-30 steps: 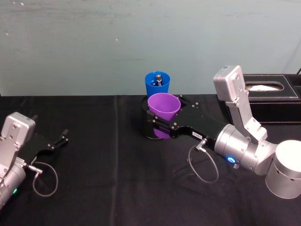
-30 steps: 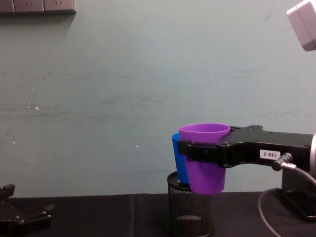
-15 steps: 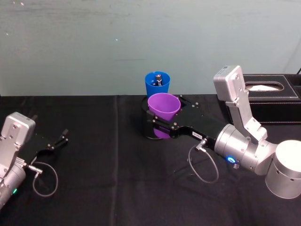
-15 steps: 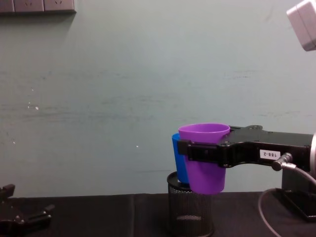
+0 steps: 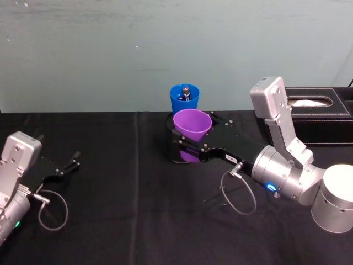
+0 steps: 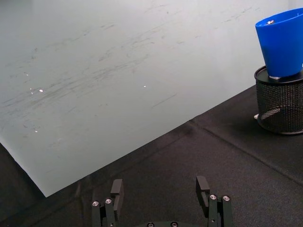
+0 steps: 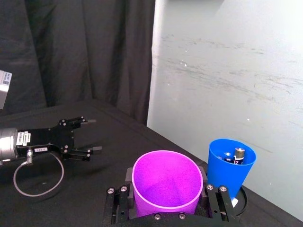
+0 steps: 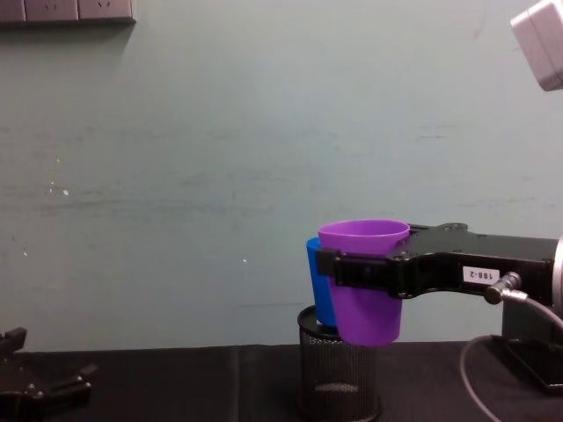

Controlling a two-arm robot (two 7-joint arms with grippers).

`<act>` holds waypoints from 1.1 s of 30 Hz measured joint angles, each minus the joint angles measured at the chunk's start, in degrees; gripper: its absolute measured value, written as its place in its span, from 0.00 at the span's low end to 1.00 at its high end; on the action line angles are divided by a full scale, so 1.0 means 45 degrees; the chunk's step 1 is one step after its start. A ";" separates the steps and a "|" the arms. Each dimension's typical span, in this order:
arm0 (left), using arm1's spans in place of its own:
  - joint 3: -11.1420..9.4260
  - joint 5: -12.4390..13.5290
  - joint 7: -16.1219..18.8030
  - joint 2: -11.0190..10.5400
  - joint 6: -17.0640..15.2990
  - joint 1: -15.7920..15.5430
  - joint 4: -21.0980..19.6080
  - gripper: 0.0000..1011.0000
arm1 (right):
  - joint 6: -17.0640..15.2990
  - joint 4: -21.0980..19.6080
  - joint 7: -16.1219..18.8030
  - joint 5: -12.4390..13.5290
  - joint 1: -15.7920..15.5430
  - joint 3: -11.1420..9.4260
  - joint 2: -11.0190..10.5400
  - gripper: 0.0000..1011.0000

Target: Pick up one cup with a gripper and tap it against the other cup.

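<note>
My right gripper (image 5: 190,138) is shut on the purple cup (image 5: 192,126), a finger on each side, and holds it upright in the air. The bright blue cup (image 5: 184,99) stands on top of a black mesh pen holder (image 8: 339,387) right behind the purple cup (image 8: 365,299). The two cups sit very close together, and I cannot tell whether they touch. In the right wrist view the blue cup (image 7: 230,165), with a small battery-like thing inside, is beside the purple cup (image 7: 165,182). My left gripper (image 5: 69,164) rests open, low over the cloth at the far left, with nothing in it.
A black cloth (image 5: 127,221) covers the table, and a pale green wall stands close behind it. A black tissue box (image 5: 317,113) stands at the back right, behind my right arm. A cable loops under each wrist.
</note>
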State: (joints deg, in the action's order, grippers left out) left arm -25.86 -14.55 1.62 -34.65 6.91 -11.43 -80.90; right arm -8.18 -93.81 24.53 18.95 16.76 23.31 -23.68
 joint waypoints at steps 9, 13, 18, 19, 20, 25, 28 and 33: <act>0.0000 0.0000 0.0000 0.0000 0.0000 0.0000 0.0000 0.99 | -0.0001 0.0000 0.0000 0.0000 0.0000 0.0000 0.0000 0.73; 0.0000 0.0000 0.0000 0.0000 0.0000 0.0000 0.0000 0.99 | 0.0000 0.0000 0.0000 0.0000 0.0000 0.0000 0.0000 0.73; 0.0000 0.0000 0.0000 0.0000 0.0000 0.0000 0.0000 0.99 | 0.0000 0.0000 0.0000 0.0000 0.0000 0.0000 0.0000 0.73; -0.0001 0.0001 0.0000 0.0000 0.0000 0.0000 0.0000 0.99 | 0.0000 0.0000 0.0000 0.0000 0.0000 0.0000 0.0000 0.73; 0.0000 0.0000 0.0000 0.0000 0.0000 0.0000 0.0000 0.99 | 0.0000 0.0000 0.0000 0.0000 0.0000 0.0000 0.0001 0.73; -0.0001 0.0001 0.0000 0.0000 0.0000 0.0001 0.0000 0.99 | 0.0000 0.0000 0.0000 0.0000 0.0000 0.0000 0.0000 0.73; 0.0000 0.0001 0.0000 0.0000 0.0000 0.0001 0.0000 0.99 | 0.0000 0.0000 0.0000 0.0000 0.0000 0.0000 0.0001 0.73; 0.0000 0.0000 0.0000 0.0000 -0.0001 0.0000 0.0000 0.99 | 0.0000 0.0000 0.0000 0.0000 0.0000 0.0000 0.0000 0.73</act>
State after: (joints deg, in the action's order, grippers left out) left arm -25.86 -14.55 1.62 -34.65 6.90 -11.43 -80.90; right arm -8.18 -93.81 24.53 18.96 16.76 23.31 -23.68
